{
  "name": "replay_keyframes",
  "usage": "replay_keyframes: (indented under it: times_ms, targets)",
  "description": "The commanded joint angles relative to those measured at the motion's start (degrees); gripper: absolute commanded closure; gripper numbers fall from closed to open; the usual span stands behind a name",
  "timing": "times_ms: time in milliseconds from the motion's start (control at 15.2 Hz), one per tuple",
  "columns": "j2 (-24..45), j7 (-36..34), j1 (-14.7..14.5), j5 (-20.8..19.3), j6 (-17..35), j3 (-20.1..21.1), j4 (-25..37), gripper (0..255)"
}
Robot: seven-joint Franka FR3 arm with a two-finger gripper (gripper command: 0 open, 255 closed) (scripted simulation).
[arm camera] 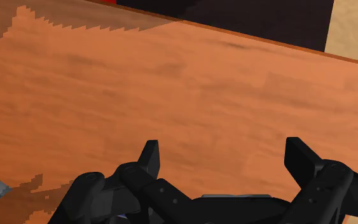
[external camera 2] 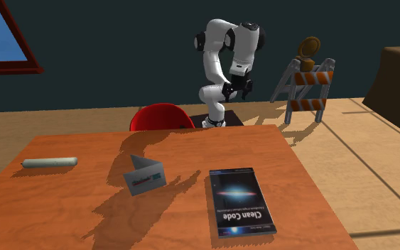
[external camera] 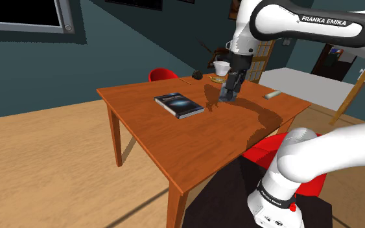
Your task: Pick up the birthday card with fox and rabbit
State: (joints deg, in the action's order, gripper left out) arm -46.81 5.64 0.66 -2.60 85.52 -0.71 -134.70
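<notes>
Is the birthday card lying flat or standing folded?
Standing folded: the card rises from the table, its two panels meeting at an angle.

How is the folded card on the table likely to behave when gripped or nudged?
The card stands folded like a tent, thin-walled, so it is probably light and would flex under a squeeze. Resting on narrow edges on the smooth table, it may slide or tip if nudged. The open gripper likely needs a gentle pinch.

A dark book (external camera 2: 241, 202) (titled Clean Code) lies lower right on the wooden table (external camera 2: 63, 213); grey cylinder (external camera 2: 50, 163) at left, red chair (external camera 2: 161, 117) behind
</notes>
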Motion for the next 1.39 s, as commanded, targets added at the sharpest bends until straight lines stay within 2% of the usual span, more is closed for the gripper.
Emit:
replay_keyframes:
  times_ms: [0, 726, 1320]
  targets:
    - [0.0, 0.0, 0.0, 0.0, 0.0, 0.0, 0.0, 0]
    - [14.6, 10.3, 3.8, -6.2, 10.3, -11.4, 6.1, 0]
    - [30.3, 19.3, 5.5, -5.6, 16.6, -20.2, 16.9, 0]
